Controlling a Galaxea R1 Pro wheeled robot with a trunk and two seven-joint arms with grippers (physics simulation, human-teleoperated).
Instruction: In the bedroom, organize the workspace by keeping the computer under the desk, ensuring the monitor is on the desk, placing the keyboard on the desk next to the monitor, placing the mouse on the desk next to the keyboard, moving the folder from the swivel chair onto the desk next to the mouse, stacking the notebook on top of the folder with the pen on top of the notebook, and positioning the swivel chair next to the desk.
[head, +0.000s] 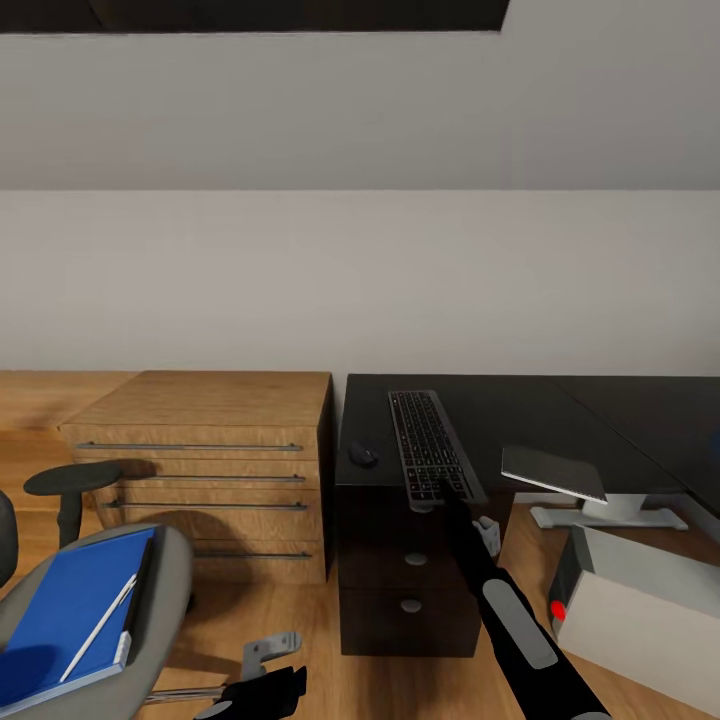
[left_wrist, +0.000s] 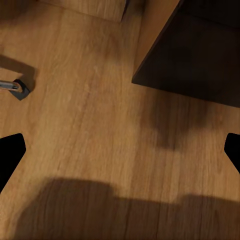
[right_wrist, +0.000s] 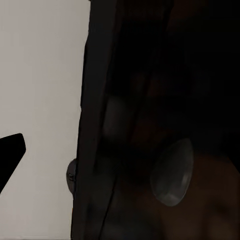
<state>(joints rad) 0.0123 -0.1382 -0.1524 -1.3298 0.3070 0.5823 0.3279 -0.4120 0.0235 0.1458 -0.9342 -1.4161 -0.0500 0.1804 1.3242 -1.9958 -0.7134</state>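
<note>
The right arm is reaching forward over the front of the black desk (head: 520, 410), and its right gripper (head: 437, 497) is meeting the near end of the keyboard (head: 428, 443), which is lying lengthwise on the desktop and overhanging the front edge slightly. Whether the jaws are clamping the keyboard or merely touching it cannot be told from the head view; in the right wrist view one dark fingertip (right_wrist: 10, 152) is showing at the edge, against the pale background.

The mouse (head: 363, 455) is sitting just left of the keyboard, near the desk's left edge. The left gripper (head: 262, 692) is hanging low over the wood floor (left_wrist: 90, 130), with its fingers (left_wrist: 11, 150) standing wide apart and holding nothing.

On the swivel chair (head: 170, 570) at the near left, the blue folder (head: 70, 610) is lying with the pen (head: 100, 625) resting across it. The computer (head: 640, 620) is standing on the floor at the right, under the desk.
</note>
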